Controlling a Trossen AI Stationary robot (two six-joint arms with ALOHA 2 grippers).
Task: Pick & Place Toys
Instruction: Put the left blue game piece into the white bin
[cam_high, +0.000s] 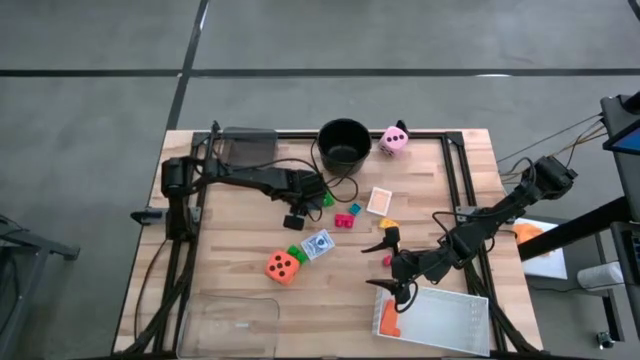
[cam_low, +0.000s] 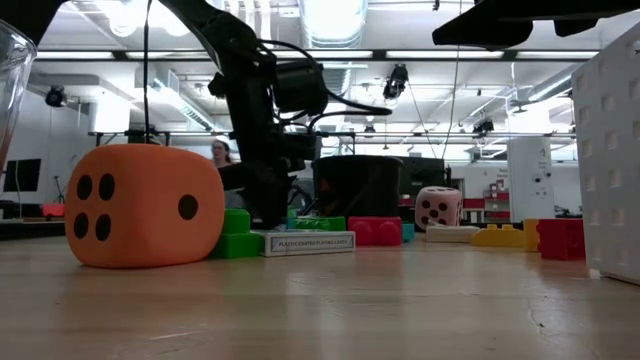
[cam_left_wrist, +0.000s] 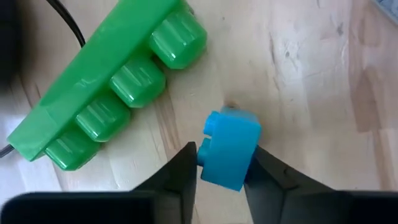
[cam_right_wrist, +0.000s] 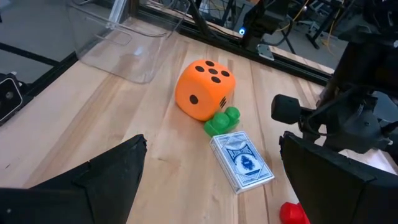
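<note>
The left gripper (cam_left_wrist: 222, 163) is down on the table near the middle, just beside the long green brick (cam_left_wrist: 106, 93); its two dark fingers are squeezed on a small blue brick (cam_left_wrist: 230, 148), one finger on the side with the bumps, the other on the side across from it; the blue brick sits on the wood, so it is held but not yet lifted, I think.

The blue brick is hard plastic; it looks very light and will not bend or break; its sides are smooth, so it could slip or twist if the squeeze is off to one edge; the best place to hold it is on the two flat sides, low and in the middle, not on the bumps.

The right gripper (cam_high: 397, 277) waits over the near right part of the table, close to the white tray (cam_high: 455, 322); its jaws stand wide with nothing in them.

Other toys lie about; the orange die (cam_high: 282, 267) sits near the front with a small green brick (cam_right_wrist: 222, 121) touching it and a pack of playing cards (cam_right_wrist: 242, 162) just beside that; the pink die (cam_high: 394, 139) is at the far side next to the black bucket (cam_high: 344, 143); the dice look big and soft, so they would need wide jaws; a red brick (cam_high: 344, 220) lies near the middle.
</note>
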